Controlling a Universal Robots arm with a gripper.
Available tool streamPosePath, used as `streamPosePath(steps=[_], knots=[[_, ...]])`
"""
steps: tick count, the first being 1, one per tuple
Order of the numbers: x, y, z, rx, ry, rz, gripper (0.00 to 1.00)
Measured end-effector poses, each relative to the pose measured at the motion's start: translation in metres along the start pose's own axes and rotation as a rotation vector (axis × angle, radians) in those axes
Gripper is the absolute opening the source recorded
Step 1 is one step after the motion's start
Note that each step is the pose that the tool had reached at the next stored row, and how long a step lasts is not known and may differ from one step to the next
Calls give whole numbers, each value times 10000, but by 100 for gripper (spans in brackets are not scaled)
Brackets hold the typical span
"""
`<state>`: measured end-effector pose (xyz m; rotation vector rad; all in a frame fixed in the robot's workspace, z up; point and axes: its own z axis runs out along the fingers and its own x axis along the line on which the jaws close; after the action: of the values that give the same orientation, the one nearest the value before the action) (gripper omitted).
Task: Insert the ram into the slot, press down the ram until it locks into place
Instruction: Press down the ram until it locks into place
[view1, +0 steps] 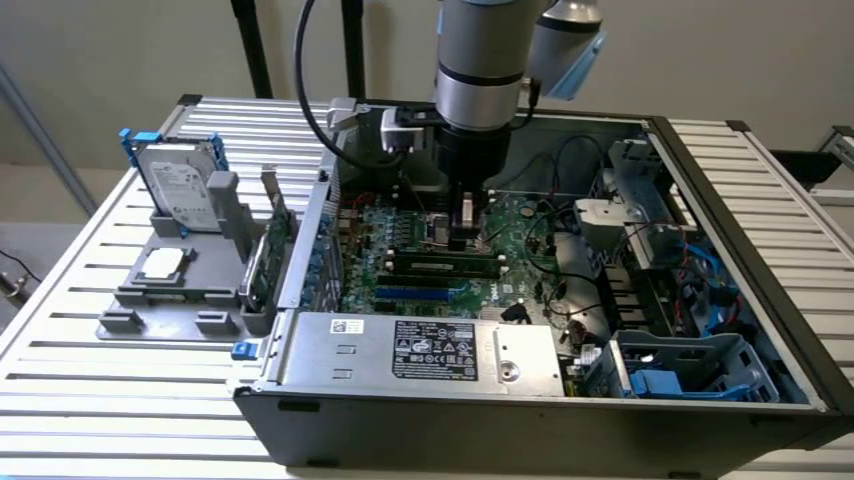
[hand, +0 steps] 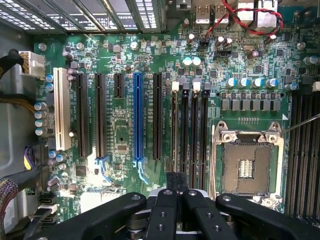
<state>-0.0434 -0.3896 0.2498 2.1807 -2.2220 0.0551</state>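
The black two-finger gripper (hand: 176, 200), fingers pressed together, sits low over the green motherboard (hand: 125, 140). At its 12 o'clock, the long green ram stick (hand: 174, 135) stands seated in the narrow black memory slot (hand: 184, 135), beside the blue expansion slot (hand: 138, 117).

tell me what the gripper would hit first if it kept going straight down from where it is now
Most likely the ram standing in the slot on the motherboard. The gripper points straight down, just above that stick, though depth is hard to judge.
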Motion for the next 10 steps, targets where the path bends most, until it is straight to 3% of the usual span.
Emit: streamPosePath(steps=[10], knots=[[-27, 21, 141, 1, 0, 3, 11]])
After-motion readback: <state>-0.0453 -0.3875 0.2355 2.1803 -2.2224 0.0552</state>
